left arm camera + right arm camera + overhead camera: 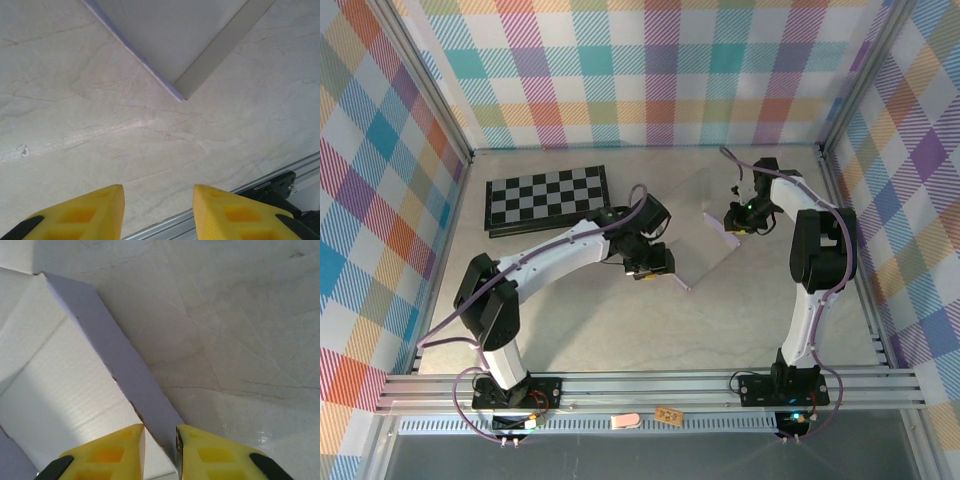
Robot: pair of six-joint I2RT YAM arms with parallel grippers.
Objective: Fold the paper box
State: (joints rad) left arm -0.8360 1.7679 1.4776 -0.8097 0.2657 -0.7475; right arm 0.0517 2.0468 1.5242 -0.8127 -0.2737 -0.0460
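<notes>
Nearest, along the table's near edge, runs the aluminium rail [650, 385] that carries both arm bases; beyond it is bare table [620, 330]; then comes the left gripper [650, 265], whose yellow fingers [100, 210] stand well apart over the tabletop with nothing between them. Just ahead of it lies the paper box [705, 235], mostly flat with its cream side up, between the two grippers; its near-left corner points toward the left gripper but is clear of the fingers. The sheet's long axis runs on a slant, from the near right away to the far left. On its right edge a lavender flap [115, 340] stands up; the right gripper [738, 222] sits nearly closed astride the flap's end, seemingly pinching it. So the right arm has the card, while the left is just beside it, empty, with the box ahead and to its right; in my judgement the next crease turns on the left reaching forward over that corner. Farther back on the left, well apart, lies the checkerboard [548, 195].
</notes>
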